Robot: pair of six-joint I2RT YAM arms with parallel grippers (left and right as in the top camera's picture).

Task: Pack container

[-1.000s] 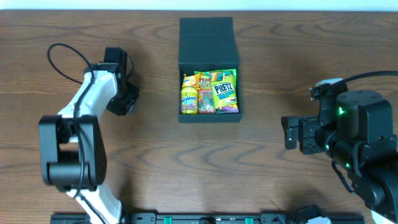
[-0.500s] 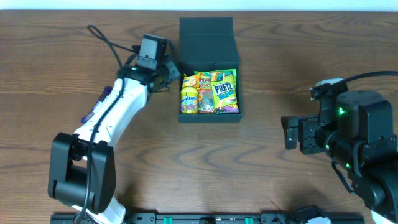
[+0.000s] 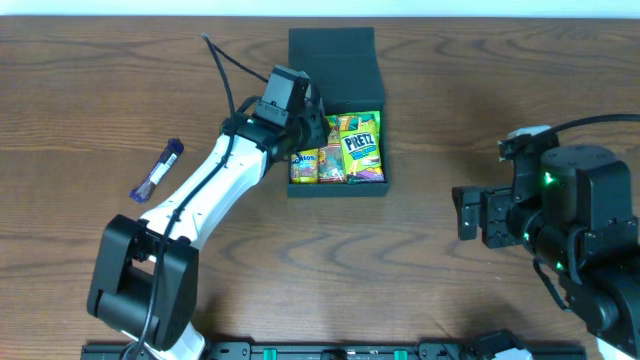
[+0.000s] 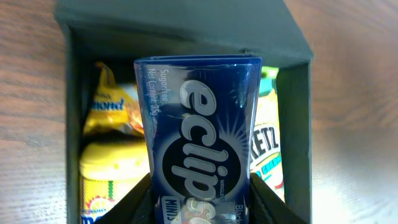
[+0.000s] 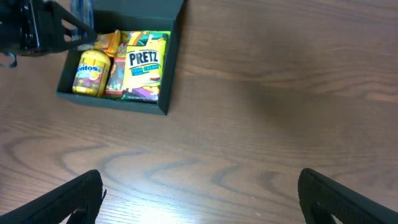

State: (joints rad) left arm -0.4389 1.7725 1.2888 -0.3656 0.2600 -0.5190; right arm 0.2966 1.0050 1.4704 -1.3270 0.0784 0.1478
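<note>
The container (image 3: 332,55) is a dark square box with its flap lid open at the back; it also shows in the left wrist view (image 4: 300,130) and the right wrist view (image 5: 171,68). Inside lie a green Pretz packet (image 3: 361,145), a yellow Mentos tub (image 4: 112,174) and other snack packets. My left gripper (image 3: 303,118) is over the box's left half, shut on a blue Eclipse mints packet (image 4: 199,137) held above the snacks. My right gripper (image 5: 199,202) is open and empty over bare table at the right.
A small blue-and-clear packet (image 3: 158,169) lies on the wooden table left of the box. The left arm stretches diagonally from the front left to the box. The table's far edge runs just behind the box lid.
My left arm has swung right from the table's left side to over the box, carrying the Eclipse packet. The small blue packet on the left is uncovered. The right arm has not moved.
</note>
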